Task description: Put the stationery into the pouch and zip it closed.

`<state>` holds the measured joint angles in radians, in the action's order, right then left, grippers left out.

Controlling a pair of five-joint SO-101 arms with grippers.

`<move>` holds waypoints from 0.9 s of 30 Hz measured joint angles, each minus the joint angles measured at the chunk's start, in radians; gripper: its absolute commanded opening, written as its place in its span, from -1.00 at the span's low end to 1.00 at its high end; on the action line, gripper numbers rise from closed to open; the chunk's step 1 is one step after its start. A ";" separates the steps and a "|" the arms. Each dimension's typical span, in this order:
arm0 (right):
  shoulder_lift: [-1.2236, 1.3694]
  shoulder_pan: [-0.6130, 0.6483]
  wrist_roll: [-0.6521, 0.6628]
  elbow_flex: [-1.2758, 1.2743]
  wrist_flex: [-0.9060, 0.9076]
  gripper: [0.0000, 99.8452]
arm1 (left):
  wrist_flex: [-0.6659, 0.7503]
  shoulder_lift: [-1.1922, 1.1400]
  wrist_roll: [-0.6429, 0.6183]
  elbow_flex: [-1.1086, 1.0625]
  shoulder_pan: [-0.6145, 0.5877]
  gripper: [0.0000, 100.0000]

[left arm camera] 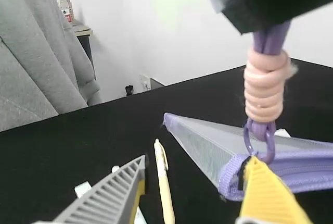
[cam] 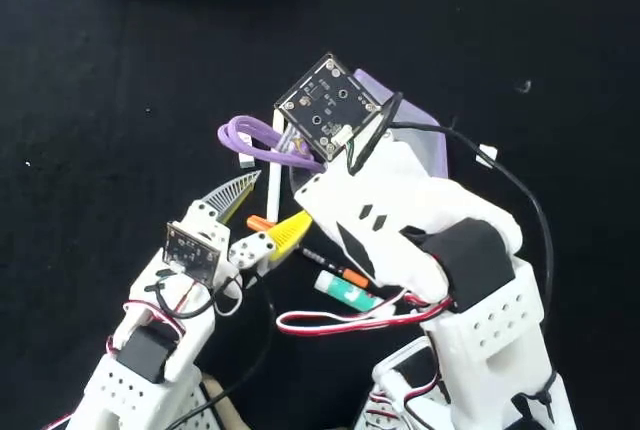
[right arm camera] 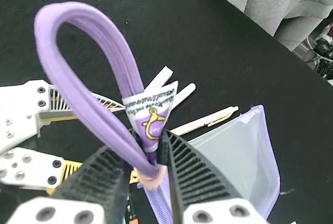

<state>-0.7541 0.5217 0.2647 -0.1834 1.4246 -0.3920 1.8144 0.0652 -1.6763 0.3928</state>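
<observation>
The right claw [right arm camera: 144,151] is clenched on the purple strap [right arm camera: 78,78] of the pouch [right arm camera: 234,151], which rests on the black surface [cam: 100,100], partly under that arm. The left claw [left arm camera: 197,164] is spread wide at the pouch's zip end, gripping nothing, with a cream pen [left arm camera: 164,182] lying between its fingers. A dark pen [cam: 325,262] and a green-and-white stick [cam: 345,293] lie nearer the arms' bases.
</observation>
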 measured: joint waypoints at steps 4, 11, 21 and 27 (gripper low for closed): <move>0.000 0.000 0.000 0.009 0.021 -0.98 | -0.072 0.000 -0.008 0.000 0.028 -0.40; 0.000 0.000 0.000 0.011 0.021 -0.98 | -0.141 0.002 -0.071 0.040 0.041 -0.40; 0.000 0.000 0.000 0.011 0.021 -0.98 | -0.184 -0.144 -0.140 0.186 0.041 -0.40; 0.000 0.000 0.000 0.011 0.021 -0.98 | -0.184 -0.470 -0.143 0.338 0.041 -0.40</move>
<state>-0.7541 0.5217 0.2647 -0.1726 1.4461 -0.5762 1.3449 -0.0775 -1.3387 0.4342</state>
